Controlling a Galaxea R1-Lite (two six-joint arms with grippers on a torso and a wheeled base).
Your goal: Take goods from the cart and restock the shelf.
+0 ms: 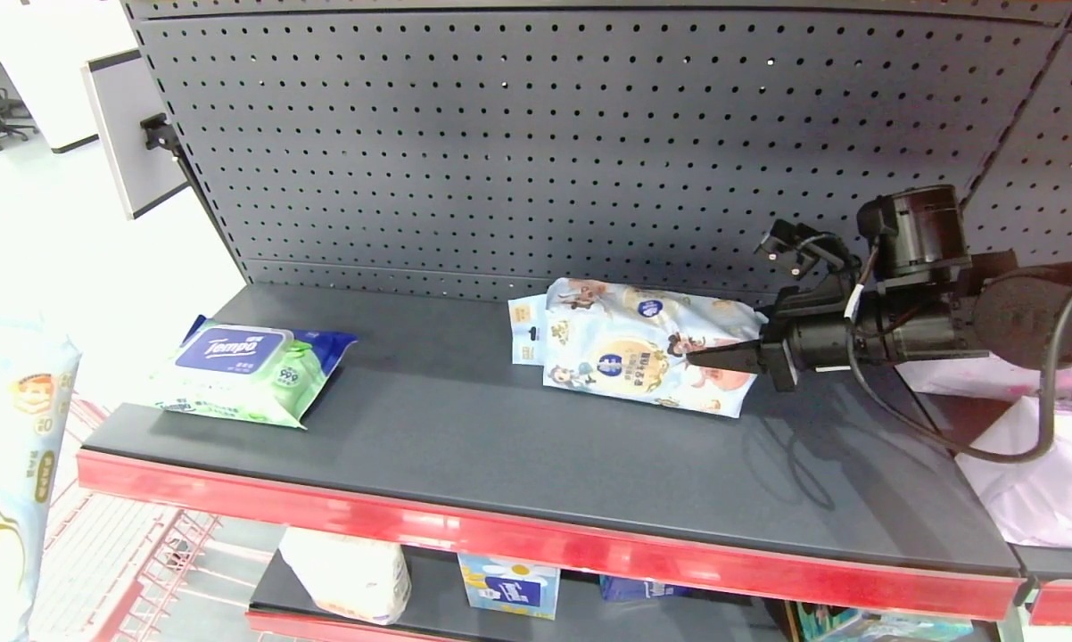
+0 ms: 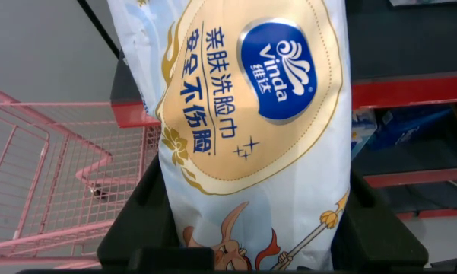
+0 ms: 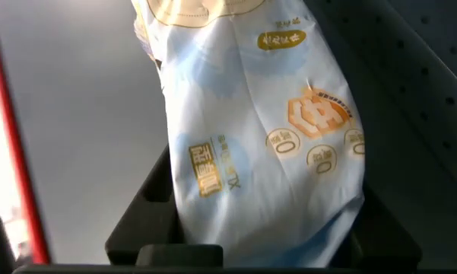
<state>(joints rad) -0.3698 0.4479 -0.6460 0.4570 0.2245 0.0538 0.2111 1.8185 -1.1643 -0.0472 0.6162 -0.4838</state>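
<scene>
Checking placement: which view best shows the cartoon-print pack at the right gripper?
Head view: the cartoon-print pack lies whole on the shelf, with the right gripper at its end. Right wrist view gives a close-up of part of it. Left wrist view has a second pack, in the left gripper.

Blue pack point(image 1: 634, 357) w/ cartoon print: flat on shelf point(image 1: 500, 464), right of centre, near back panel, its right end pinched in right gripper point(image 1: 723, 357). White pack point(image 2: 243, 129), gold oval + blue badge: upright in left gripper point(image 2: 243, 236), off shelf's left end, by pink wire cart point(image 2: 38, 175). Green pack point(image 1: 251, 374): flat, shelf's left part, near front edge.
</scene>
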